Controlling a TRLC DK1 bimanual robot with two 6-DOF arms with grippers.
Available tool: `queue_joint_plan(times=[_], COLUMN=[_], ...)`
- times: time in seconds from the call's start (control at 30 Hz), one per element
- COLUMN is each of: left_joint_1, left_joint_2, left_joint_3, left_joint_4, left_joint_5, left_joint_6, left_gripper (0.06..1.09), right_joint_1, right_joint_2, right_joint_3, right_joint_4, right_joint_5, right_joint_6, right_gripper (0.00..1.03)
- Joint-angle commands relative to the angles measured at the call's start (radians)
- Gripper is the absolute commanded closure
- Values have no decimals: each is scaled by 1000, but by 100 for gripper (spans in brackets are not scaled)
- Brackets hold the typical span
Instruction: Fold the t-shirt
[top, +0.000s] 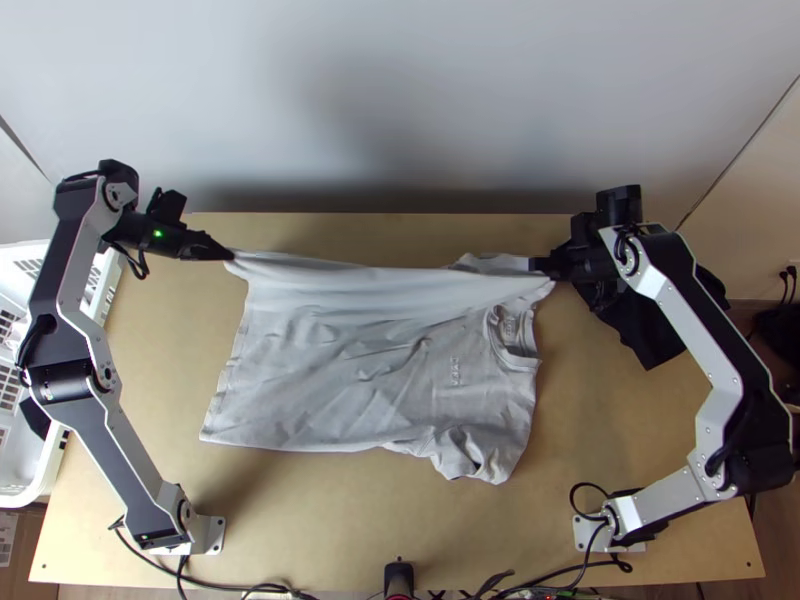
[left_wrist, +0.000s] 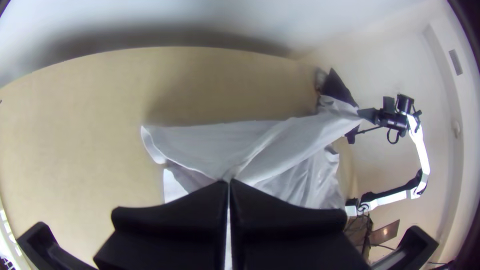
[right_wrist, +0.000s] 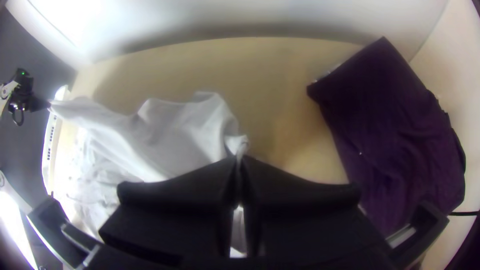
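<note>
And here's the t-shirt (top: 340, 370), mostly spread on the table (top: 300, 530), with both arms on its far edge! The top view gives the full layout: hem end toward the left arm, collar (top: 515, 345) toward the right arm, the near sleeve (top: 465, 455) crumpled, the body softly wrinkled. The left gripper (top: 229, 255) has the far hem corner, the right gripper (top: 543, 270) has cloth by the far shoulder, and between them the fabric is pulled into one long, smooth band. Go in close with the left wrist view and there's the pinch: the left gripper (left_wrist: 228, 182) is closed on the t-shirt, a flap of cloth hanging out past the fingertips, creases running away toward the other arm. Over to the right wrist view, and the right gripper (right_wrist: 239, 157) is clamped too, a small pucker of white fabric bunched right at its tips. That same view opens up the dark cloth (top: 655, 340), deep purple there and well apart from the pinch, while from the top it peeks out partly hidden beneath the right arm. Off at the left arm's side, a white basket (top: 22, 496) stands beside the table.
</note>
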Motion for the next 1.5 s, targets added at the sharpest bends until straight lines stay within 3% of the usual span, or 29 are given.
queue_joint_plan(times=[0.0,0.43,0.83,1.07,1.47], left_joint_1=[-8,-22,-13,-13,-14], left_joint_2=[-20,-48,-17,23,29], left_joint_3=[-55,-241,-308,-365,-388], left_joint_4=[-58,-74,-72,-23,5], left_joint_5=[3,-3,-100,-201,-203], left_joint_6=[96,262,345,357,357], left_gripper=[105,105,105,105,105], right_joint_1=[11,105,114,121,114], right_joint_2=[-59,-82,-52,-9,24], right_joint_3=[-53,-210,-218,-222,-356], right_joint_4=[-35,-45,-74,-148,-65], right_joint_5=[-58,-74,-65,-13,10], right_joint_6=[-22,-51,-97,-141,-140], right_gripper=[100,100,100,100,100])
